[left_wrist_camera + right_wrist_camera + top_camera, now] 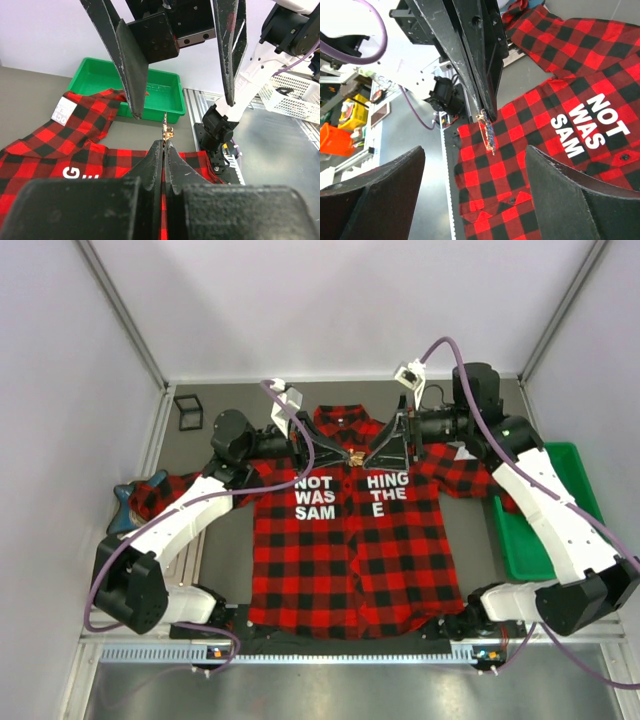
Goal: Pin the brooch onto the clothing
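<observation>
Currently, your inventory reads as follows.

- **Item one:** a large red-and-black plaid long-sleeved shirt (350,560) with white block lettering on the chest. It lies spread flat and face up on the dark grey table (478,540), collar at the far end.
- **Item two:** a tiny metallic brooch (489,136), gold-and-bluish. It sits over the shirt's button line just below the collar, between the words "NOT" and "HING". It does not touch the fabric.
- **Item three:** your left gripper (164,146), clenched. Its two black fingers press together on the brooch, which sticks out past their tips.
- **Item four:** your right gripper (183,109), released. Its jaws are spread wide to either side of the brooch and clear of it, and it faces the left gripper over the shirt's collar.
- **Item five:** a green plastic tray (545,530), just beside the shirt's sleeve on your right arm's side.
- **Item six:** a dark blue object (125,502), at the cuff of the shirt's other sleeve.
</observation>
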`<state>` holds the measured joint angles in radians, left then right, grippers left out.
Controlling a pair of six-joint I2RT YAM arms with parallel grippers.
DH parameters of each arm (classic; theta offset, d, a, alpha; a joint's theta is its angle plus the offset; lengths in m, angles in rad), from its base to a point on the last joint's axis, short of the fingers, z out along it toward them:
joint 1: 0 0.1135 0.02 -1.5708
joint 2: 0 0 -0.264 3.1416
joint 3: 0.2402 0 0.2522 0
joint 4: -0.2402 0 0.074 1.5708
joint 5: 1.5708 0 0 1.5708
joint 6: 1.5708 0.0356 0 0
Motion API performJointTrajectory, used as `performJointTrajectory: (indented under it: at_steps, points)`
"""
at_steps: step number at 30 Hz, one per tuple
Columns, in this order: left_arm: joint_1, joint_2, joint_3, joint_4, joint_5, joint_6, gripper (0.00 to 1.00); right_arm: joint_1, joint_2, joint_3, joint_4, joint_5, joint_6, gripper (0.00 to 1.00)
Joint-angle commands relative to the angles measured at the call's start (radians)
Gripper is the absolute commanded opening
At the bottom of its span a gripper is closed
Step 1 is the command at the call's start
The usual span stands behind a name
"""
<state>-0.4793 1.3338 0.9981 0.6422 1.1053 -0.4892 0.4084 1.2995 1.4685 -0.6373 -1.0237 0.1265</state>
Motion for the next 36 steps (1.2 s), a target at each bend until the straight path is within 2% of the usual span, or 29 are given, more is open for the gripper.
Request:
performJointTrajectory:
  at_steps: [1,4,8,9,24,25,27,36]
  points:
    - [-0.008,-0.018,-0.015,0.119,-0.028,-0.026,0.00,-0.008,0.009,0.052,0.102,-0.055,0.087,0.77]
    - [-0.012,-0.018,-0.018,0.129,-0.038,-0.037,0.00,-0.008,0.023,0.055,0.126,-0.064,0.107,0.68]
    - [-0.012,-0.010,-0.015,0.148,-0.053,-0.058,0.00,-0.006,0.034,0.049,0.133,-0.018,0.101,0.48]
    - [-0.013,-0.007,-0.015,0.152,-0.053,-0.063,0.00,-0.008,0.040,0.049,0.133,-0.010,0.099,0.47]
    - [-0.016,0.024,-0.001,0.157,-0.070,-0.095,0.00,0.004,0.064,0.058,0.160,-0.012,0.094,0.35]
    - [-0.018,0.025,0.000,0.157,-0.070,-0.097,0.00,0.009,0.064,0.055,0.159,-0.010,0.094,0.31]
    - [-0.018,0.027,0.002,0.155,-0.074,-0.098,0.00,0.010,0.066,0.053,0.159,-0.010,0.088,0.29]
    - [-0.018,0.042,0.007,0.152,-0.074,-0.115,0.00,0.013,0.058,0.041,0.160,-0.013,0.073,0.31]
